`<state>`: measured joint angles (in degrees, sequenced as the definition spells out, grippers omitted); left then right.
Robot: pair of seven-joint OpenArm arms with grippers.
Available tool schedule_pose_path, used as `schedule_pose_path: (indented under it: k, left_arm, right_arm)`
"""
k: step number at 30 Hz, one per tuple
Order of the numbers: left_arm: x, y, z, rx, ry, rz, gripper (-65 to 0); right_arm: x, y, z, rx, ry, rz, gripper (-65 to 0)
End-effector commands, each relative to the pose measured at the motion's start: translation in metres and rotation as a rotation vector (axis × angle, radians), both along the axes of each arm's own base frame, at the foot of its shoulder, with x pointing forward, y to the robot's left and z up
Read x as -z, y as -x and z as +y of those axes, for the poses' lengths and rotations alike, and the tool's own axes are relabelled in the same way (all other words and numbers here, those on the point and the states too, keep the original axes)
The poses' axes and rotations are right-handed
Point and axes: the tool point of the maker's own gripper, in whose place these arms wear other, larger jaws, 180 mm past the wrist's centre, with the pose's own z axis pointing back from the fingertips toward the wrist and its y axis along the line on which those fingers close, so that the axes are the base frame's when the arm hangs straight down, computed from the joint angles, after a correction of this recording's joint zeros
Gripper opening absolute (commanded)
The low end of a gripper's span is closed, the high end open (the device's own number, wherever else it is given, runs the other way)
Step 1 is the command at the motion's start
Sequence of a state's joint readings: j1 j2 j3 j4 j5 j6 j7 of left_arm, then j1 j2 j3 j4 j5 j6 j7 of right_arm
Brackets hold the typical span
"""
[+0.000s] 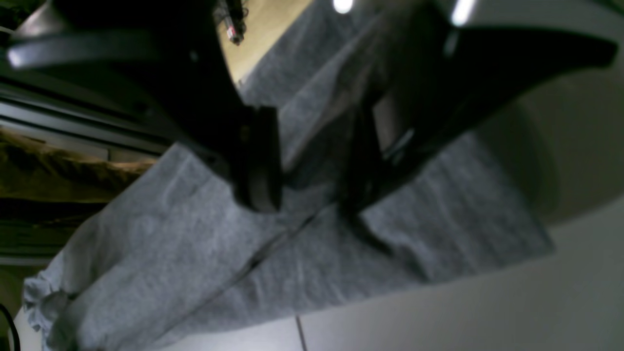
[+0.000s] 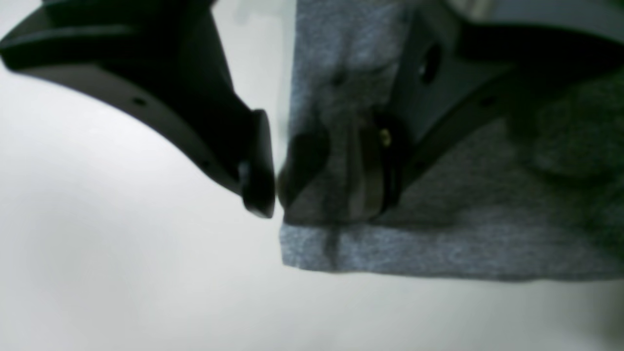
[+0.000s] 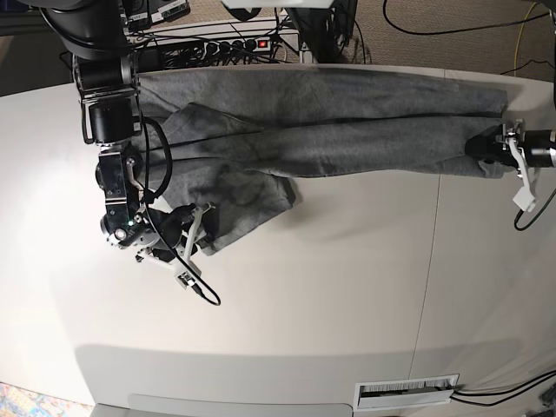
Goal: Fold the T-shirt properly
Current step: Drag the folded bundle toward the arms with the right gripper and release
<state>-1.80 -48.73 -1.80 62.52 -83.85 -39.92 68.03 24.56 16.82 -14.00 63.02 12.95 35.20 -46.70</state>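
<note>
Both jaw pairs are spread: left gripper (image 1: 312, 204) and right gripper (image 2: 317, 200) straddle T-shirt (image 3: 330, 130) hems (unpinched); single layers should be pinched.

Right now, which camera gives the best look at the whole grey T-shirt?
The base view: the T-shirt lies stretched across the table's far side, sleeve included. The left wrist view shows cloth partly hidden behind the gripper's fingers; the right wrist view only a hemmed corner.

Looks like robotics lab or test room: plain white worktable (image 3: 287, 295), power strip (image 3: 228, 45) with red switch and tangled black cables (image 3: 330, 26) behind it, carpeted floor (image 3: 452, 35), vent grille (image 3: 407, 393) near table's front edge.
</note>
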Motion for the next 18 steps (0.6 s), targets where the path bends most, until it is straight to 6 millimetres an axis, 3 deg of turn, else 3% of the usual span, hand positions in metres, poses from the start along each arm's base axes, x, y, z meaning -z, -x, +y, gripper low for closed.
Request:
schedule_pose_path:
  k: [1,5,8,14,18]
  left_arm:
    - [-0.015,-0.012,0.009,-0.013,-0.007,-0.045,-40.1]
    - [-0.015,-0.012,0.009,-0.013,-0.007,-0.045,-40.1]
    - [-0.015,-0.012,0.009,-0.013,-0.007,-0.046,-40.1]
    - [-0.015,-0.012,0.009,-0.013,-0.007,-0.046,-40.1]
    - [-0.015,-0.012,0.009,-0.013,-0.007,-0.046,-40.1]
  right_arm:
    - [0.000,0.000,-0.013,0.009,0.060,0.029,-42.4]
    - [0.007,0.011,-0.016,0.017,0.073,0.099,-52.2]
    - [0.007,0.015,-0.012,0.021,0.047,0.134,-64.1]
    - [-0.002,0.014,-0.004,0.017,-0.005,0.137,-65.0]
    - [-0.022,0.018,0.006,-0.012,-0.055,0.148,-65.0]
